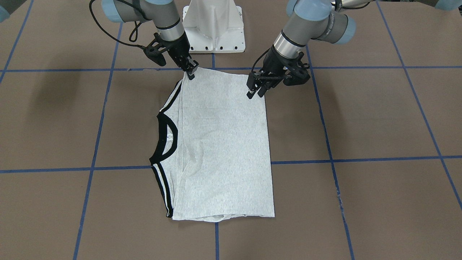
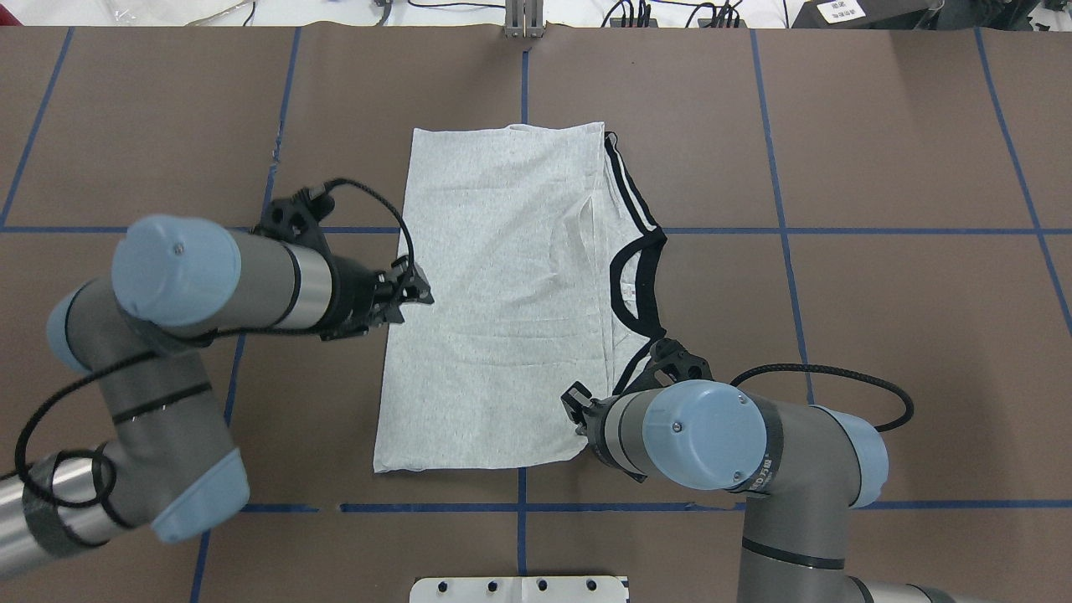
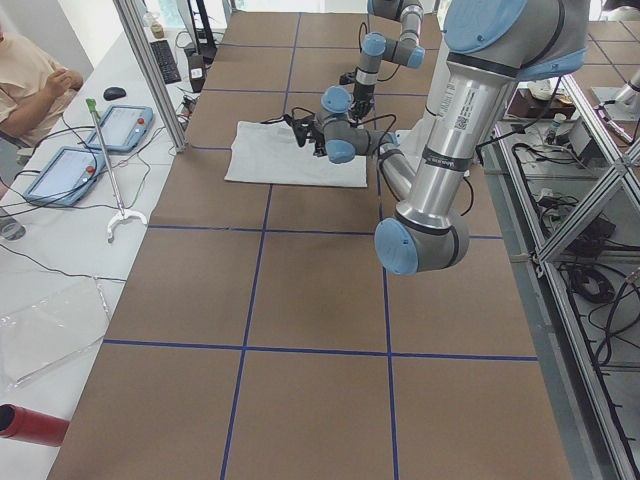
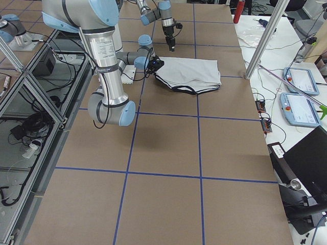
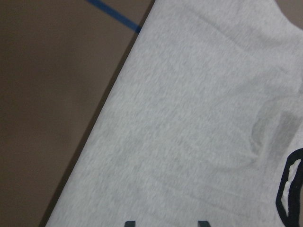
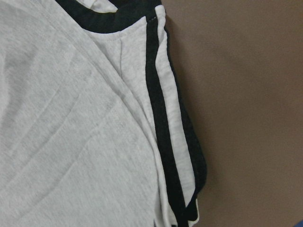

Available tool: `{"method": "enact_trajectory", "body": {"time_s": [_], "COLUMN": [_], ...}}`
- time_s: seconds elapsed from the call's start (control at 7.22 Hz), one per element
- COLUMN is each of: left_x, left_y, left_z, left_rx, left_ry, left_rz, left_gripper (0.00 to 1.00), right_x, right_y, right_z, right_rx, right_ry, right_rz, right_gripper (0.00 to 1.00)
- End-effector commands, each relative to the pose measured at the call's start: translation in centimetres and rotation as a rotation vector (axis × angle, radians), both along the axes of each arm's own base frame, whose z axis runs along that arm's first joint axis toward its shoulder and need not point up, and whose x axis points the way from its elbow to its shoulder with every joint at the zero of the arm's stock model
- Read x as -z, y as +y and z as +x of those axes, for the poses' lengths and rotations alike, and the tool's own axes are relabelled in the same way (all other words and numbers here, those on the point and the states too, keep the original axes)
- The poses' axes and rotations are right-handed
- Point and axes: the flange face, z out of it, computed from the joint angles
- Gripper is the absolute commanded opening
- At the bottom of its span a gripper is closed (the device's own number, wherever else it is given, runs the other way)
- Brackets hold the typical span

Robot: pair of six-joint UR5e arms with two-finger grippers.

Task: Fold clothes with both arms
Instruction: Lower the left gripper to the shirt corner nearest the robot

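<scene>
Where heathered T-shirt (image 1: 223,144) lies folded rectangular, right claw (image 1: 190,72) dips to corner, open or shut unclear; left claw (image 1: 255,94) gapes.

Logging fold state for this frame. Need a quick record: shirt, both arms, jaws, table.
shirt: grey shirt lying flat, folded to a rectangle, no print showing
collar: black collar and striped cuffs peek out on the robot's right side
left arm: left arm above the shirt's left edge, jaws open
right arm: right arm at the shirt's near right corner, jaws down at the cloth, open or shut unclear
table: brown table with a blue tape grid
</scene>
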Motion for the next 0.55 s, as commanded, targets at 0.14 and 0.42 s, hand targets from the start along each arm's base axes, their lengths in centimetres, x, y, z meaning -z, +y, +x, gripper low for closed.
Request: {"method": "enact_trajectory", "body": {"time_s": [0.14,0.42], "left_x": [-4.5,-5.6], "left_y": [7.4,8.5], "left_z": [2.9,4.0], "left_rx": [-0.045,-0.061], "left_ry": [-0.07,-0.095], "left_rz": [-0.158,-0.172], "left_gripper": [0.58,0.58], "right_x": [0.3,0.3], "right_y": [0.1,0.1], "right_z": [0.3,0.3], "right_rx": [0.001,0.001], "right_ry": [-0.009,-0.008], "right_rz": [0.003,0.003], "right_gripper": [0.0,0.0]}}
